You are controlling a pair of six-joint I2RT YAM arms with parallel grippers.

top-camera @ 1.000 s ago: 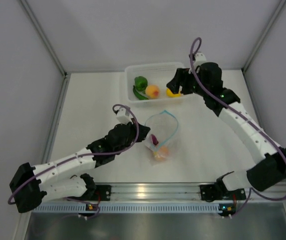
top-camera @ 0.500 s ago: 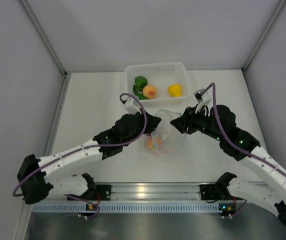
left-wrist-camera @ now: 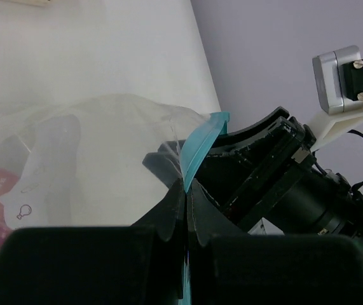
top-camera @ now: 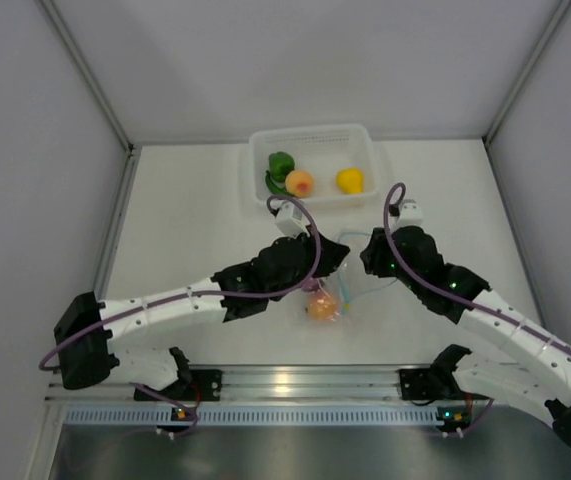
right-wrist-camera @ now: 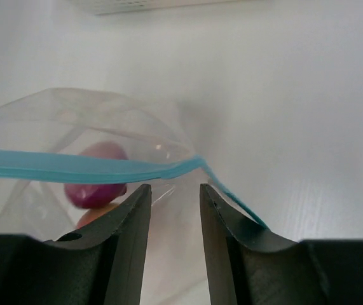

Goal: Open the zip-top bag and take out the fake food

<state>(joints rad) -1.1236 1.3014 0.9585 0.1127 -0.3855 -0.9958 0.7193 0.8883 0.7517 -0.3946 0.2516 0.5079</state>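
The clear zip-top bag (top-camera: 348, 283) lies between my two grippers, its light blue zip strip (right-wrist-camera: 73, 166) spread open. My left gripper (top-camera: 331, 262) is shut on one side of the strip (left-wrist-camera: 197, 149), seen pinched at the jaw tips (left-wrist-camera: 188, 187). My right gripper (top-camera: 367, 258) is open at the bag's mouth (right-wrist-camera: 175, 189), with the strip just beyond its fingertips and nothing between the jaws but clear film. Inside the bag are a purple piece (right-wrist-camera: 97, 181) and a peach-orange fruit (top-camera: 320, 307). A green pepper (top-camera: 281, 164), a peach fruit (top-camera: 300, 182) and a yellow pepper (top-camera: 349, 180) lie in the basket.
The white mesh basket (top-camera: 310, 136) stands at the back middle of the table, and its edge shows at the top of the right wrist view (right-wrist-camera: 124, 5). Grey walls close in the table on the left, right and back. The right arm's wrist (left-wrist-camera: 283, 178) sits close in front of my left gripper.
My right gripper left the yellow pepper in the basket and swung back to the bag's mouth. My left gripper moved right and forward, still holding the strip; the bag shifted right.
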